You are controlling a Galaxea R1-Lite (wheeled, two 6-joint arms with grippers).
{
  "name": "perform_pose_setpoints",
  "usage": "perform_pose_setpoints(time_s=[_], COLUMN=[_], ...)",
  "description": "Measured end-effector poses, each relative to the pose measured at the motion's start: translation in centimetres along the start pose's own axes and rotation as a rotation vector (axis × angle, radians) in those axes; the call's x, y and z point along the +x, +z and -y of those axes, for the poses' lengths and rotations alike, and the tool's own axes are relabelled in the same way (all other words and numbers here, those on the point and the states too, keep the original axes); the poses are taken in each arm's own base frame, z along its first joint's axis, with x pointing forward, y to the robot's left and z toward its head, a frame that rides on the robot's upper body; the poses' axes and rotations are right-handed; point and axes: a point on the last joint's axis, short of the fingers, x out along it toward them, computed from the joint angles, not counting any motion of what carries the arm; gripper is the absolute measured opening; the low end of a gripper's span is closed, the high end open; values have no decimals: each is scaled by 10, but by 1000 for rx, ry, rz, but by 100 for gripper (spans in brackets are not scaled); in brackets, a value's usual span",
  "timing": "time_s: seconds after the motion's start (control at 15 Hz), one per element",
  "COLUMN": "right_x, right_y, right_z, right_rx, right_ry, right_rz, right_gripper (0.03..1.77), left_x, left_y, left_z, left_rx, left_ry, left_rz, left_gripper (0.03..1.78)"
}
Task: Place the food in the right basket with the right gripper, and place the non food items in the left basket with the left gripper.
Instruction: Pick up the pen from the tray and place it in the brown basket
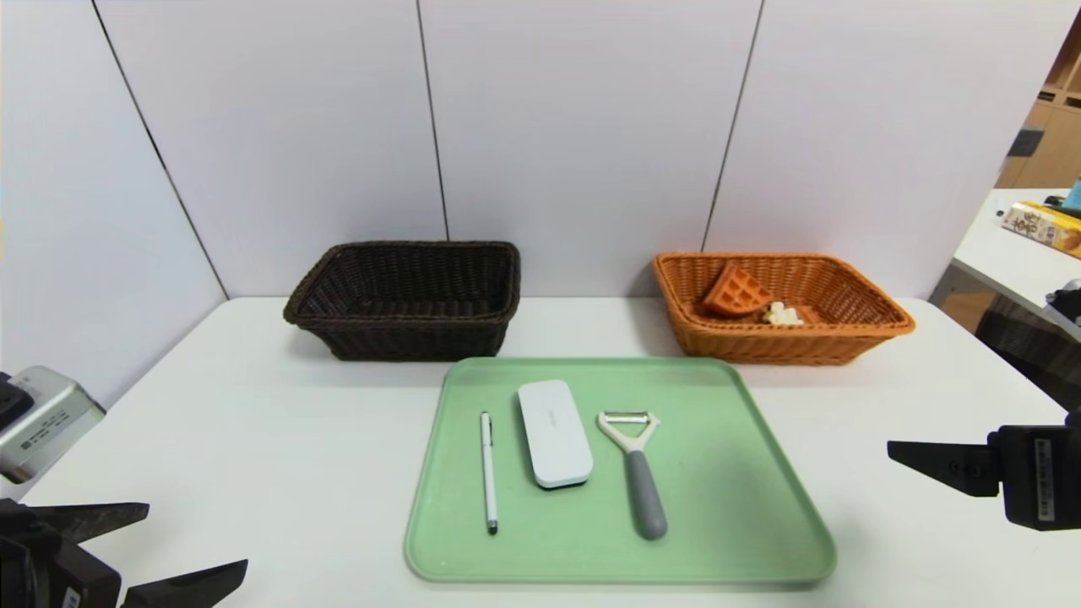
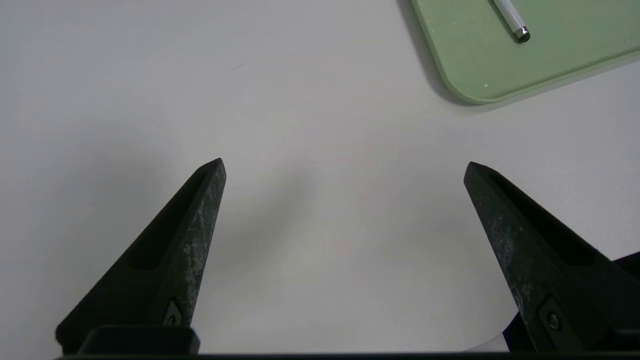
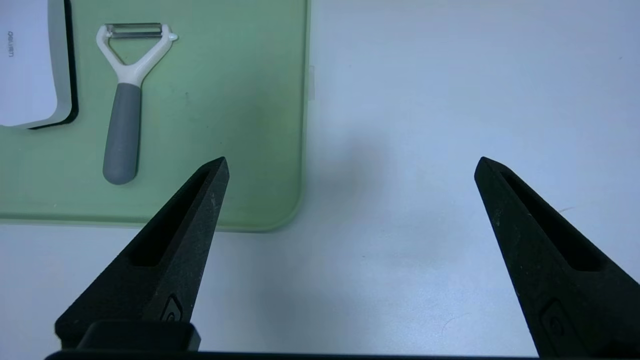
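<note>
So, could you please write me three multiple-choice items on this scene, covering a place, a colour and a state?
1. Where is the peeler?
A) In the dark basket
B) On the tray
C) In the orange basket

2. What colour is the tray?
A) Green
B) Red
C) Black

3. How are the left gripper's jaws?
A) Closed on the pen
B) Closed and empty
C) Wide open

1 B: the peeler lies on the tray, beside the white case.
2 A: its whole surface shows green in the head view.
3 C: the left gripper, beside the tray over the table, has its jaws far apart with nothing between them.
</note>
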Motion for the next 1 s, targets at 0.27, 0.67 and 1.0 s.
perform_pose_setpoints(time_s=[0.27,0.67,1.0], right_x=[-1,0,1], right_y=[-1,-2,-5], right_z=[0,-2,-1], right_rx=[-4,-9,-10], right_ry=[4,11,9], right_rz=[2,-5,-14], right_gripper=[169,169,169], left_x=[0,4,22], left_y=[3,31,65], left_z=[1,16,48], left_rx=[-6,-78,-161], left_ry=[-18,-106,-139], left_rz=[10,20,-66], left_gripper=[169,169,169])
